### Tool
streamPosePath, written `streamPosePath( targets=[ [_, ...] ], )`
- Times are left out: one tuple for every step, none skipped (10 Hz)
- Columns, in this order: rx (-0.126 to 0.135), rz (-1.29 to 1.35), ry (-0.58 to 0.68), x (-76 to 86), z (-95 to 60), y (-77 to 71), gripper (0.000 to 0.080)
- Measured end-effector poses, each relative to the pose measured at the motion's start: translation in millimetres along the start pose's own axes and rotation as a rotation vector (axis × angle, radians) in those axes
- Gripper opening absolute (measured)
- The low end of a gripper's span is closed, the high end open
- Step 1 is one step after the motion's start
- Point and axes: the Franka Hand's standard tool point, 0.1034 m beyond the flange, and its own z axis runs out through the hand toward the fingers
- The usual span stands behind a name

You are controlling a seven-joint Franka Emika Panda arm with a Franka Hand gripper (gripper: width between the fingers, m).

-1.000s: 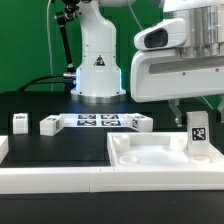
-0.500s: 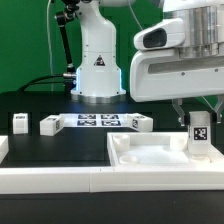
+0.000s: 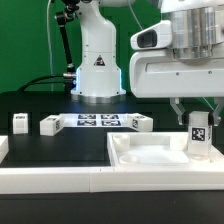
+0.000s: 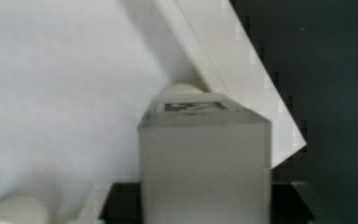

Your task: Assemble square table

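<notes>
The leg fills the wrist view, and the claw grips it.

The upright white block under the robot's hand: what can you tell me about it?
The leg is a small white block, plastic-looking, with a black-and-white tag on its front and another on an adjacent side. It stands upright on the square table top, near its edge on the exterior view's right. The gripper clasps its upper sides.

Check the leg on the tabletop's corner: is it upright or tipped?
Upright. In the exterior view the leg stands vertical on the square tabletop, its sides plumb and its tag facing the camera.
</notes>
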Motion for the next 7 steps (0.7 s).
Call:
streamPosePath(
  targets=[
    [0.004, 0.103, -0.002, 0.7, 0.1, 0.3, 0.0288],
    [0.003, 0.188, -0.003, 0.7, 0.1, 0.5, 0.0288],
    [0.001, 0.239, -0.007, 0.6, 0.3, 0.6, 0.0288],
    [0.001, 0.309, -0.006, 1.1, 0.3, 0.9, 0.0288],
    [0.005, 0.374, -0.010, 0.9, 0.4, 0.6, 0.0290],
    [0.009, 0.457, -0.014, 1.3, 0.4, 0.9, 0.0290],
    [0.011, 0.525, -0.015, 1.9, 0.7, 1.0, 0.0290]
  ],
)
